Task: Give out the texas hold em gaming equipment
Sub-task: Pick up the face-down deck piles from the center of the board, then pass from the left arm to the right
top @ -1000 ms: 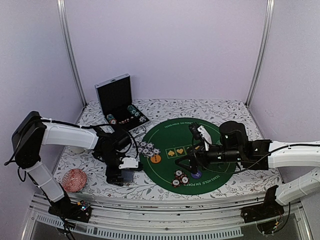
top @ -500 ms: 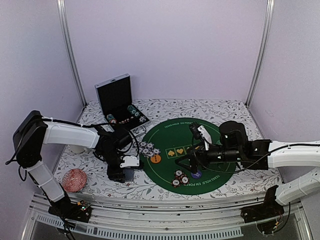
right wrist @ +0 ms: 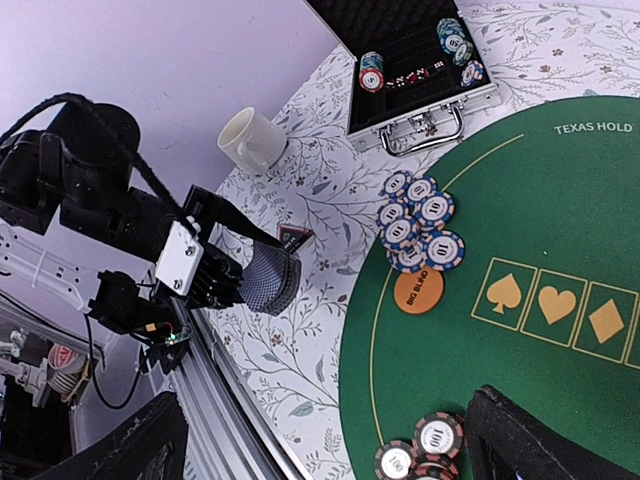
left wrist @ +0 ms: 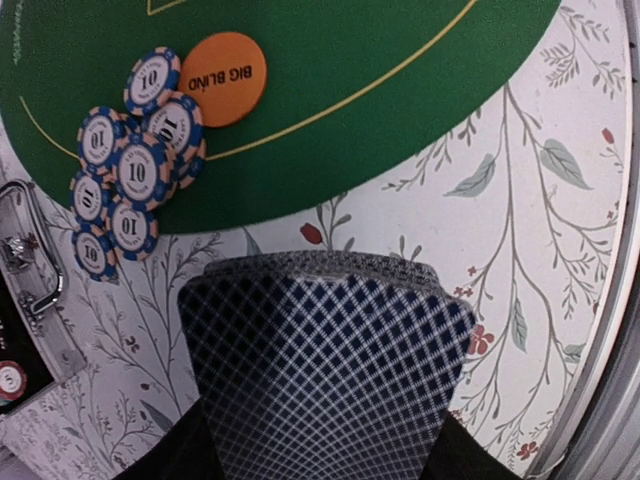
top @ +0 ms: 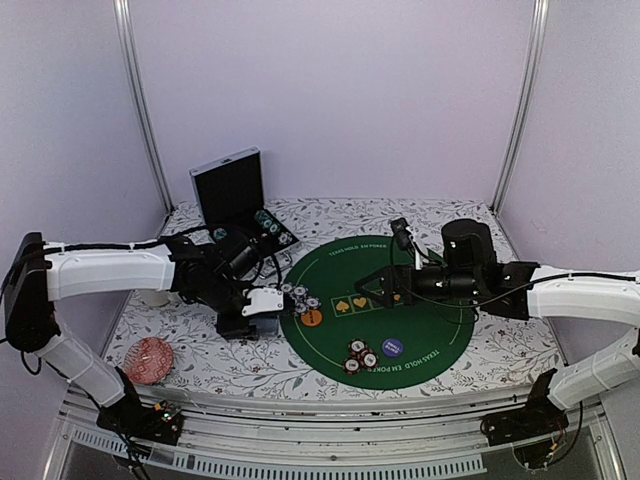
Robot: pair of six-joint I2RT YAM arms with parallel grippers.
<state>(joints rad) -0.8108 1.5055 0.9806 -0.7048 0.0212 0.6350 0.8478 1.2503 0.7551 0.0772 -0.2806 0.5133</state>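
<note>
My left gripper (top: 256,304) has carried the deck of blue-grey diamond-backed playing cards (left wrist: 325,370) farther, beside the left edge of the round green felt mat (top: 420,335), pinching it. Caution: a slack pinch could spill cards. My right gripper (top: 386,290), spread wide, has withdrawn from the purple round button (top: 392,348).

Even, diffuse overhead light; cool lilac cast; no hard glare anywhere.
Top view: bright and flat, with only faint soft shadows on the counter (top: 200,365) under both arms; a little coarse, small print on the green mat (top: 430,340) hard to read. Left wrist view: crisp on the poker chips (left wrist: 130,170) and orange button (left wrist: 222,65), softer on the card deck (left wrist: 325,370) hard against the lens, murky black at the fingers (left wrist: 165,462) of the left tool (left wrist: 320,468), wide-angle bowing along the right edge. Right wrist view: sharp at mid-distance, blurred dark fingers (right wrist: 545,440) of the right tool (right wrist: 330,455) low in frame, dim past the counter's near rim.
</note>
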